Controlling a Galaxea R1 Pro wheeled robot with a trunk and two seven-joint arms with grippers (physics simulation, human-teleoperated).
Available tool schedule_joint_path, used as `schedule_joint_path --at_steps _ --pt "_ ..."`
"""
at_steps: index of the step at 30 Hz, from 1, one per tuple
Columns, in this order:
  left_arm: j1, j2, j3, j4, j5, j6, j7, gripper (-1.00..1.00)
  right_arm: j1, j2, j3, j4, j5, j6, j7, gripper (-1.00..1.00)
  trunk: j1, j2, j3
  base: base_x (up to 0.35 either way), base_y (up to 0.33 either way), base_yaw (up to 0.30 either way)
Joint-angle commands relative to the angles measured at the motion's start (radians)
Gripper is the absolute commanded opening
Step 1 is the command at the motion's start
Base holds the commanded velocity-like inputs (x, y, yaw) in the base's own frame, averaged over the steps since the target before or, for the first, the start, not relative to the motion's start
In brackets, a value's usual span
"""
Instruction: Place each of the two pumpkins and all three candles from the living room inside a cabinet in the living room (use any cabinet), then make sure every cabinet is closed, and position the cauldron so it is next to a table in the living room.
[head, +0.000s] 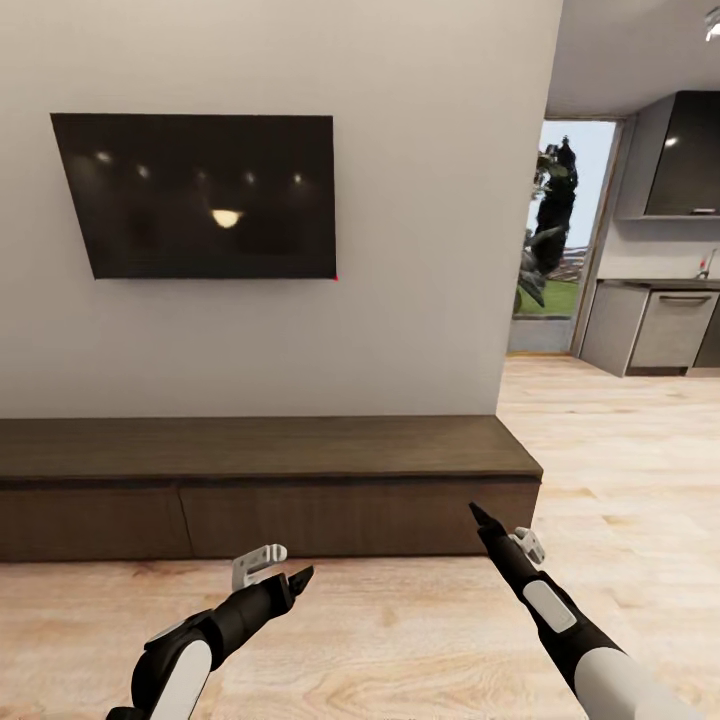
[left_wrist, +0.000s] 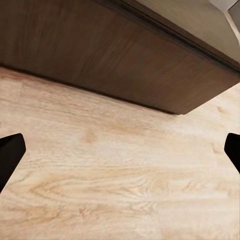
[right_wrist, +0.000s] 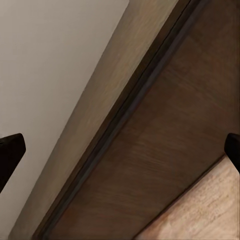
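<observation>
The cabinet (head: 260, 450) is a long low dark brown unit against the white wall, and its drawer fronts sit flush and shut. My left gripper (head: 298, 580) hovers over the wooden floor just in front of it, open and empty. My right gripper (head: 477, 514) is raised near the cabinet's right end, also open with nothing in it. In the left wrist view the left gripper (left_wrist: 120, 155) faces the floor below the cabinet front (left_wrist: 125, 55). The right gripper (right_wrist: 120, 155) looks at the cabinet's front (right_wrist: 170, 150) and top edge. Pumpkins, candles, cauldron and table are out of view.
A dark television (head: 200, 195) hangs on the wall above the cabinet. To the right the wall ends and light wooden floor (head: 600, 450) runs on to a kitchen with grey units (head: 650, 325) and a glass door (head: 555, 230).
</observation>
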Motion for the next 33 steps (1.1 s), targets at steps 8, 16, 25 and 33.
schedule_joint_path --at_steps 8,16,25,33 --pt "-0.001 0.001 0.001 0.000 0.014 0.003 0.010 1.00 -0.001 -0.001 -0.001 0.004 -0.008 0.000 0.005 1.00 0.015 -0.029 -0.014 0.000 0.000 0.000" --pt "-0.001 0.001 0.001 0.003 0.015 0.003 0.009 1.00 -0.001 -0.002 -0.001 0.004 -0.008 0.000 0.005 1.00 0.015 -0.029 -0.014 0.000 0.000 0.000" --pt "-0.001 -0.001 -0.001 0.089 0.009 0.000 0.010 1.00 -0.001 0.000 0.000 0.008 -0.008 -0.026 0.005 1.00 0.019 -0.036 -0.017 0.000 0.000 0.000" --pt "-0.001 -0.003 -0.001 0.089 0.017 0.005 0.005 1.00 -0.001 -0.002 -0.001 0.006 -0.008 -0.027 0.004 1.00 0.026 -0.044 -0.047 0.000 0.000 0.000"
